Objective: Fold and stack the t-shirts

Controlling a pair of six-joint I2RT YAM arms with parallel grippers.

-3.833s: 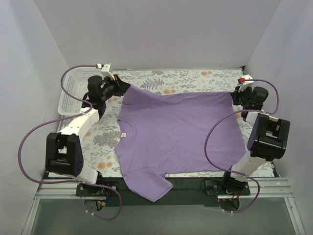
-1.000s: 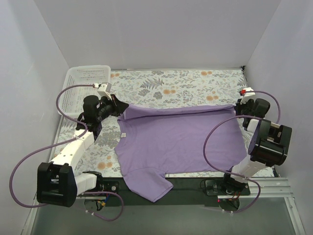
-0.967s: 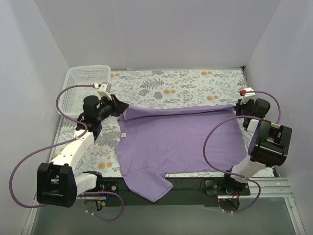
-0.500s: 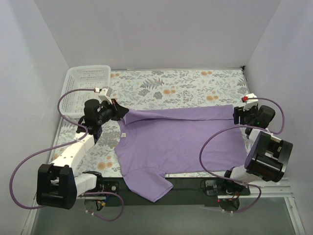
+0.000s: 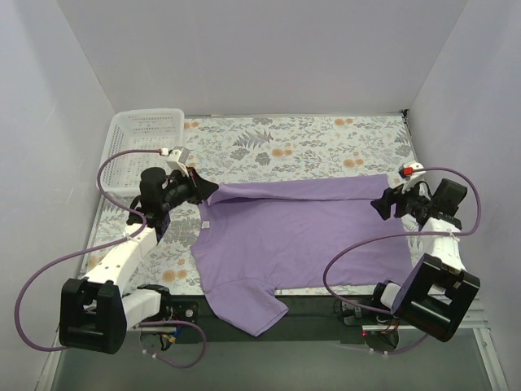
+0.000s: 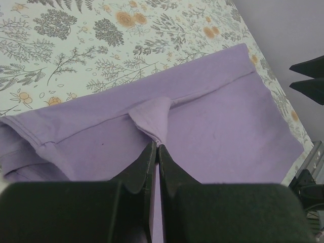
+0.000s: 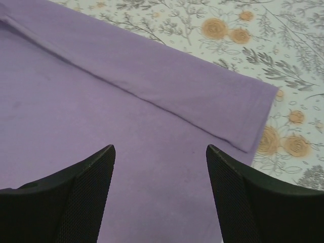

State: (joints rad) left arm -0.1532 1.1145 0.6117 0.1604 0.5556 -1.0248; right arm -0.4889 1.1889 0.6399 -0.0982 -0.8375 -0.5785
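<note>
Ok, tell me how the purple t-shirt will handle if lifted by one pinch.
Probably floppy: where the shut left claw pinches the t-shirt, cloth tents into a small peak while the rest lies flat. Likely light: its folded-over far edge lies thin and flat. Pushed, it would probably bunch; it creases near the pinch.

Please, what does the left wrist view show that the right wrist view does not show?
Only left wrist: the left jaws shut on a raised peak of the shirt, and the right jaws' dark tips at the right edge. Only right wrist: the right jaws open with nothing between them, above the shirt's folded corner. Both: the purple shirt with its far edge folded over, on the floral cloth.
</note>
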